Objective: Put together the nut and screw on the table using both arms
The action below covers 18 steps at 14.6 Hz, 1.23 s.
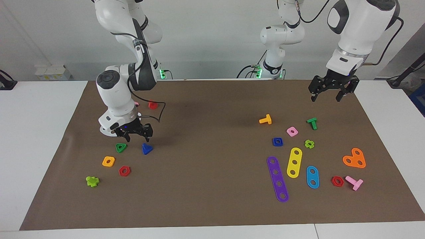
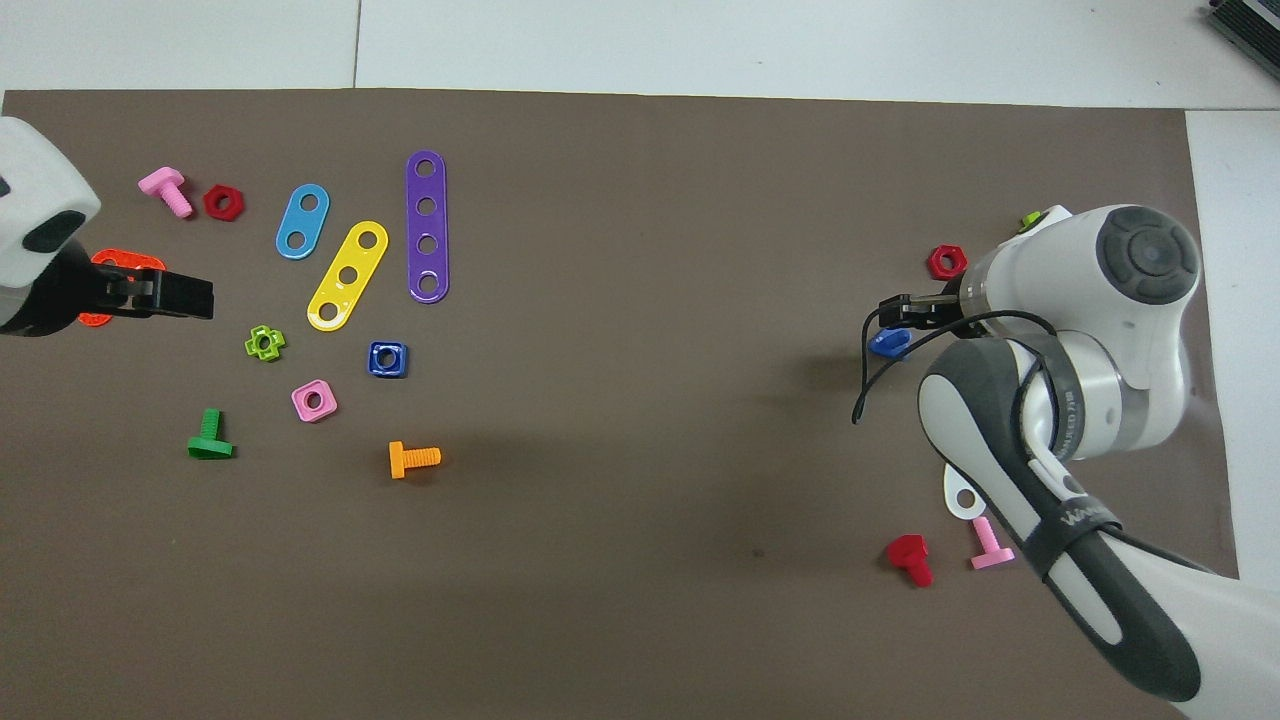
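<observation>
Two white arms work over the brown-matted table (image 1: 212, 205): the right pincer (image 1: 133, 134), spread, hangs just above the dark-blue screw (image 1: 146, 148), apparently about to drop and pinch it, while the left pincer (image 1: 327, 93), spread, hovers well apart from the dark-blue nut (image 1: 277, 141), which it must reach next.

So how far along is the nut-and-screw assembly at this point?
Nothing is joined yet. The screw and the nut both lie on the mat, at opposite ends. In hand: the right pincer is low, right by the screw, gripping nothing. The left pincer hangs open, empty. Left: both pickups and threading.
</observation>
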{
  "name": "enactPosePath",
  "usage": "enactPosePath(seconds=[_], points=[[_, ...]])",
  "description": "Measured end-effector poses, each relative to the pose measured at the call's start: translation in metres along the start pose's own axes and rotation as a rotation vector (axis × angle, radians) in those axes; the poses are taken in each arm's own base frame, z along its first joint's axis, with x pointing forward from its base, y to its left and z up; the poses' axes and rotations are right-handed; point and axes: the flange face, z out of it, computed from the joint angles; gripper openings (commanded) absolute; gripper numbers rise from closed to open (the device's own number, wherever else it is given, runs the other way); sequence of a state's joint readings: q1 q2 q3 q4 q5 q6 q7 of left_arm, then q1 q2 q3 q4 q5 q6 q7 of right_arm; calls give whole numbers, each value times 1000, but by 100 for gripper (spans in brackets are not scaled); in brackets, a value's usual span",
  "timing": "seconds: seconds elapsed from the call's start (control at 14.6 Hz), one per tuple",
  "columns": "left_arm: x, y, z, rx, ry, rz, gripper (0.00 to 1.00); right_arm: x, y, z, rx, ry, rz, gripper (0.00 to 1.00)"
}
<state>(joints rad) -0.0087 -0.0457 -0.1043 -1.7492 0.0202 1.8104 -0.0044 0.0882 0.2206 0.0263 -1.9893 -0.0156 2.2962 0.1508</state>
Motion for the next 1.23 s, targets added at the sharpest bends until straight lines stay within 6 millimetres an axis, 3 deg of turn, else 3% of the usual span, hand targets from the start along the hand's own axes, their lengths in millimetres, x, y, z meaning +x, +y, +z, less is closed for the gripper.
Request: enactPosePath(seconds=[0.34,0.48,0.62,0.89,0.96,1.23], points=[[11,28,85,-14,-14,1,99,-18,-4,51,7,27,-15,74],[13,30,121,-19,16,-24,99,-24,-1,59,6,21,-19,61],[9,34,151,-26,65,-43,99,-25,-2,59,6,20,-21,47],[-2,41,184,-32,80,-33,98,-24,-2,56,7,26,-22,25],[-1,47,193,-35,78,-27,98,-23,-3,55,7,29,-22,4],[1,68,246,-51,58,-6,95,-16,-6,41,12,62,-25,0]])
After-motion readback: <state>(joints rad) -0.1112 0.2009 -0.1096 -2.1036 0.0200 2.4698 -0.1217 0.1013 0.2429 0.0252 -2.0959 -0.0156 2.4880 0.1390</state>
